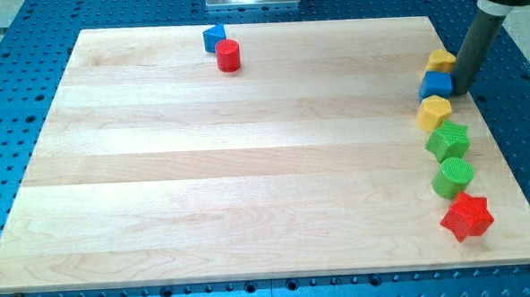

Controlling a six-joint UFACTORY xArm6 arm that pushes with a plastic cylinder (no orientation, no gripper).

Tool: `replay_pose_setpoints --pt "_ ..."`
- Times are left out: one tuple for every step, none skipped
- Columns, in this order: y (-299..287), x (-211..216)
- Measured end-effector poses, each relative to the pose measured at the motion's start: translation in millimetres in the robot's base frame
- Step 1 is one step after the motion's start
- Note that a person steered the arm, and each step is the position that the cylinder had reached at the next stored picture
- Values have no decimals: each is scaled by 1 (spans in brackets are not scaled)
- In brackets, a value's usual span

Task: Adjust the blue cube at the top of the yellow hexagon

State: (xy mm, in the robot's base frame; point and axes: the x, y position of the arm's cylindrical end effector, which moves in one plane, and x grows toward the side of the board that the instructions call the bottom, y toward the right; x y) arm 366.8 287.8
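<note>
My tip comes down from the view's top right, leaning slightly, touching the blue cube's right side, above the yellow hexagon. No pincer shows.

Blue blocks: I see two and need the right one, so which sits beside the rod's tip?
The blue cube at the view's right edge, between two yellow blocks, touching my tip.

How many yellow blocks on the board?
2, both at the view's right edge: one yellow block just above the blue cube, the yellow hexagon just below it. My tip may hide more.
</note>
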Motion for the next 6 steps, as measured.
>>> replay_pose_setpoints --pt "-5 0" --pt "-14 0" --pt "31 5" --pt "52 -11" --pt "0 -19" --pt "-53 -19"
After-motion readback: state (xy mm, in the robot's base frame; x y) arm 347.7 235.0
